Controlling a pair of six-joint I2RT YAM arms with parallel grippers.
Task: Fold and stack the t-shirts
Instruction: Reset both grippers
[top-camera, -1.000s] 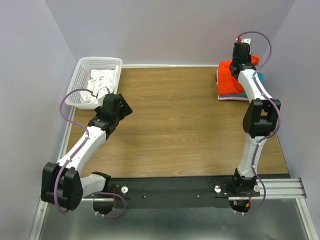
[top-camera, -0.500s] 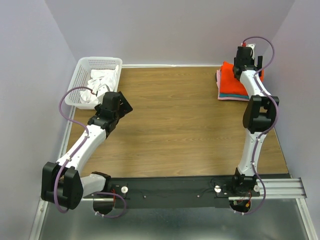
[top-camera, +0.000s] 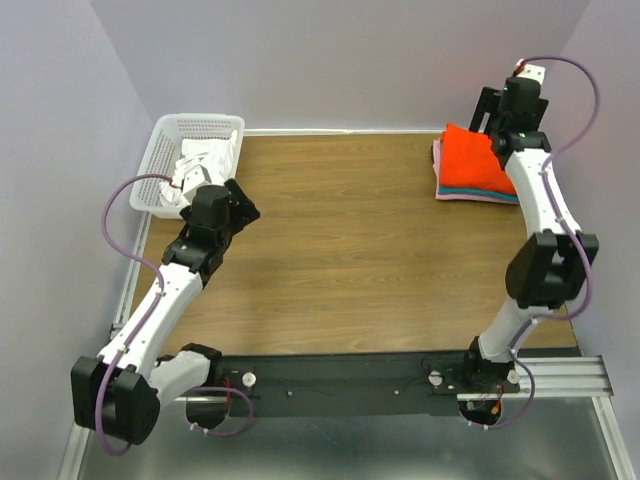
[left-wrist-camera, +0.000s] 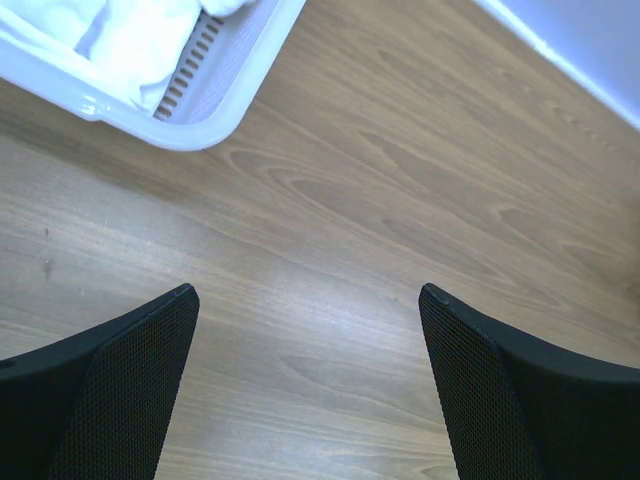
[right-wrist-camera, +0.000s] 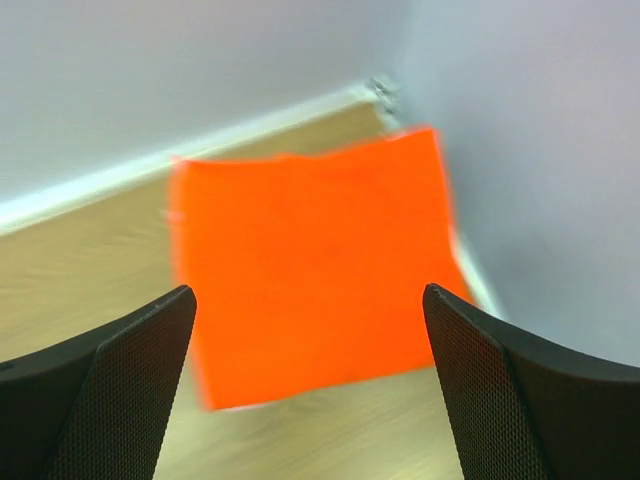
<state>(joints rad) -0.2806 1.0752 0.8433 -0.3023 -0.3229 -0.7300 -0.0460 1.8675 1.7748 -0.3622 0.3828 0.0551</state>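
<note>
Wooden worktop (top-camera: 340, 250) is shown with the orange shirt (top-camera: 475, 158) laid folded atop the stack (top-camera: 470, 192), far right; white shirts (top-camera: 205, 160) lie unfolded in the basket (top-camera: 160, 150). Left claw (left-wrist-camera: 310, 380) and right claw (right-wrist-camera: 310, 380) are held open.

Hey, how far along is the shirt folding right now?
Done: the orange shirt lies folded atop the teal shirt and pink shirt. In hand: nothing; right pincer and left pincer hang open. Left: white shirts in the basket.
</note>
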